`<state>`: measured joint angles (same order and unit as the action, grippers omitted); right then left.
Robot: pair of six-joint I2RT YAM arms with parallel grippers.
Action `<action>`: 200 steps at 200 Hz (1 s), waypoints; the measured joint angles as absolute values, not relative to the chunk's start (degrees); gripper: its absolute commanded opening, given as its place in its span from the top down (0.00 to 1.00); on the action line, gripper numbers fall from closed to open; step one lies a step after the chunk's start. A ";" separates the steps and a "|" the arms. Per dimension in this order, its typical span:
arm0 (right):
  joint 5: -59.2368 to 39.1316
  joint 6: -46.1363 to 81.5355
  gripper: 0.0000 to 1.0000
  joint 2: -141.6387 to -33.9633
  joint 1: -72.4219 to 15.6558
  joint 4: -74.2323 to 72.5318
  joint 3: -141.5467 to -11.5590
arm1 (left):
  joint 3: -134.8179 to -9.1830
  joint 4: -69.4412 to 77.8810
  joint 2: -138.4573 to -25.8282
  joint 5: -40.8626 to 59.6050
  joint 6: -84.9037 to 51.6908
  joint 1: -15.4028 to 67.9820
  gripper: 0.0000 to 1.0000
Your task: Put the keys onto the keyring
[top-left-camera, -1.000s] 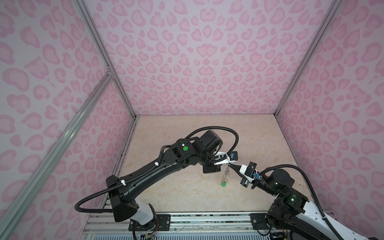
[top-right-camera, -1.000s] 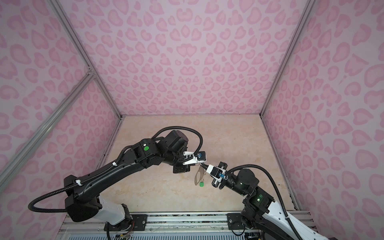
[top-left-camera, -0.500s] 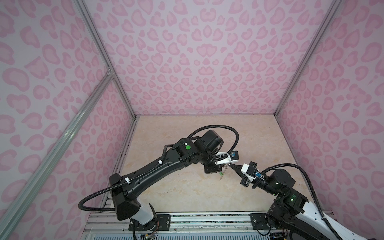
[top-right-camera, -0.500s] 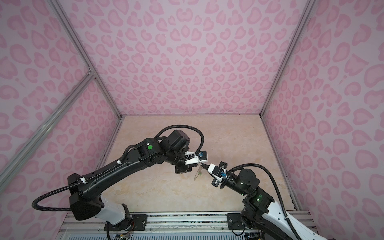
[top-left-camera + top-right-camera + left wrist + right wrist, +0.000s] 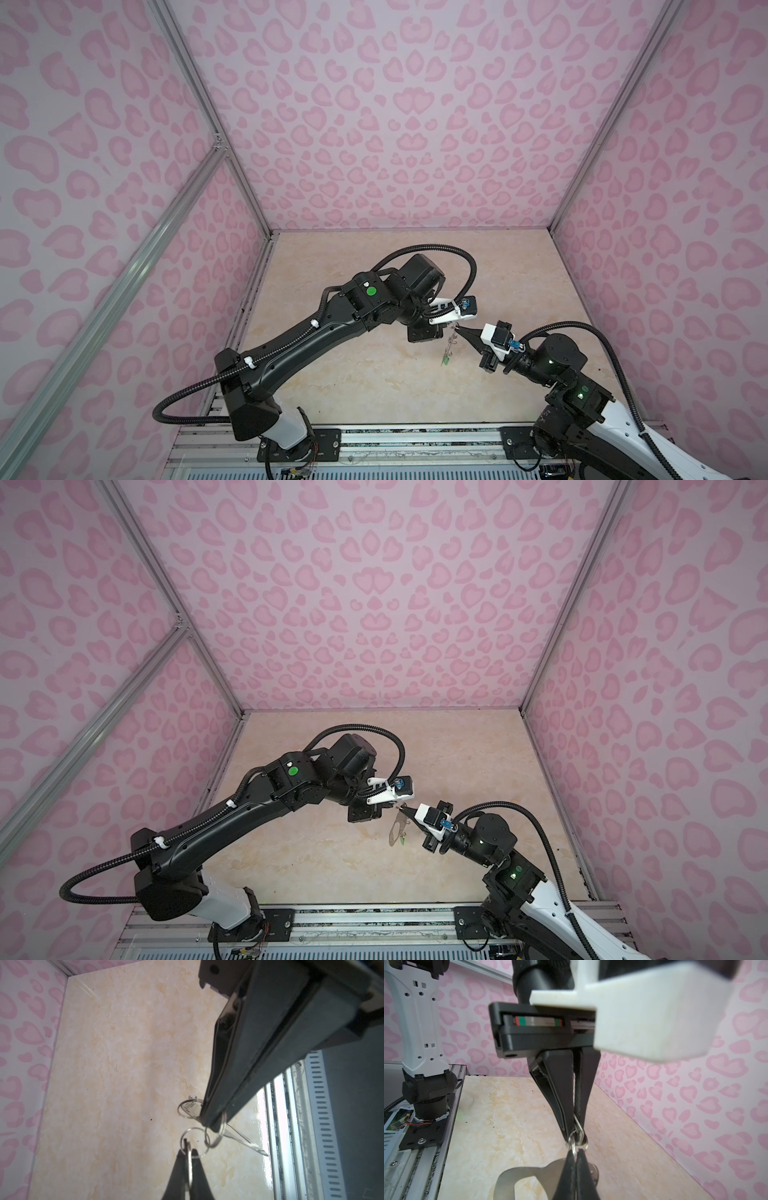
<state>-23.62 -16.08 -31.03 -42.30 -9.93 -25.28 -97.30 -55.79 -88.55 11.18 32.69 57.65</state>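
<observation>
Surface: beige marbled tabletop (image 5: 353, 374), glossy, pale veining; a few dark specks in left wrist view.
Glare: bright strip (image 5: 262, 1126) on tabletop nr front edge, left wrist view only.
Room: pink heart-blotch walls (image 5: 395, 124) on three sides (rear + both flanks), rising well above the arms.
Frame: alu posts (image 5: 247, 187) running up both rear corners; slanted alu brace (image 5: 133, 270) across left wall, meeting the post partway up.
Front edge: alu rail (image 5: 415, 440) w/ both arm bases bolted on; slotted grille (image 5: 320, 1126) just beyond rail.
L arm: stretched from front-left base to mid-table, held above surface. left gripper (image 5: 452, 327) fingers pressed together, pinching silver key (image 5: 190, 1108) that sits inside a small loop (image 5: 179, 1110).
R arm: comes in from front-right. right gripper (image 5: 459, 331) tip-to-tip w/ the left one; fingers pinched on a wire ring (image 5: 576, 1148) at the keyring's straight edge.
Keyring: keyring (image 5: 397, 831) off the table, hanging below the two meeting tips, mid-table and toward front. In right wrist view, plate w/ oval cutout shows behind right fingers.
Green tag: green tag (image 5: 445, 360) at lower end of plate in both top views.
Other: second wire ring (image 5: 214, 1134) looped round right fingertip; thin silver blade (image 5: 247, 1141) sticking out behind it, cannot tell which key.
</observation>
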 measured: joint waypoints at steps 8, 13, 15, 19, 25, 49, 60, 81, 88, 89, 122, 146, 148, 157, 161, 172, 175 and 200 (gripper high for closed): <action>-23.62 -16.08 1.00 -31.33 -42.06 -9.78 -25.39 | -97.62 -55.83 -88.55 11.25 32.71 57.76 0.97; -23.59 -16.08 1.00 -31.59 -41.91 -9.30 -25.65 | -97.73 -55.90 -88.55 11.42 32.75 57.78 0.97; -23.59 -16.08 1.00 -31.73 -41.87 -9.10 -25.80 | -97.78 -55.99 -88.55 11.49 32.80 57.80 0.97; -23.57 -16.10 1.00 -31.97 -41.87 -8.80 -26.06 | -97.93 -56.16 -88.55 11.57 32.88 57.84 0.97; -23.57 -16.12 1.00 -32.32 -41.74 -8.54 -26.44 | -98.10 -56.49 -88.58 11.55 32.88 57.89 0.97; -23.59 -16.32 1.00 -33.21 -41.60 -7.77 -27.20 | -99.07 -57.82 -88.64 11.44 32.91 58.22 0.97; -23.66 -16.32 1.00 -33.34 -41.56 -7.75 -27.20 | -99.59 -58.48 -88.88 11.40 32.95 58.37 0.97; -23.99 -16.12 1.00 -33.65 -41.01 -7.88 -27.20 | -100.49 -59.09 -89.41 10.52 33.08 58.54 0.97; -24.16 -15.99 1.00 -33.63 -40.73 -7.97 -27.18 | -100.75 -59.29 -89.56 10.24 33.12 58.63 0.97; -24.18 -15.94 1.00 -33.63 -40.71 -8.01 -27.16 | -100.79 -59.31 -89.58 10.20 33.12 58.63 0.97; -25.45 -13.23 1.00 -32.77 -38.09 -10.44 -26.00 | -102.37 -60.20 -90.32 9.21 33.71 59.05 0.97; -26.59 -11.53 1.00 -30.72 -37.08 -13.39 -23.68 | -102.43 -60.38 -90.85 9.23 33.71 59.11 0.97; -26.61 -11.46 1.00 -30.57 -37.01 -13.50 -23.55 | -102.43 -60.40 -90.87 9.23 33.71 59.11 0.97; -26.89 -11.14 1.00 -30.11 -36.97 -14.24 -23.29 | -102.43 -60.36 -90.89 9.32 33.71 59.09 0.97; -27.09 -11.14 1.00 -30.00 -36.97 -14.55 -23.27 | -102.48 -60.40 -90.89 9.43 33.71 59.09 0.97; -27.46 -11.03 1.00 -29.87 -36.95 -15.53 -23.27 | -102.87 -60.66 -91.00 9.61 33.69 59.09 0.97; -27.53 -10.92 1.00 -29.85 -36.93 -15.73 -23.27 | -103.07 -60.75 -91.09 9.65 33.69 59.09 0.97; -28.45 -10.46 1.00 -30.04 -36.84 -16.82 -23.29 | -104.62 -60.80 -91.85 10.04 33.69 59.09 0.97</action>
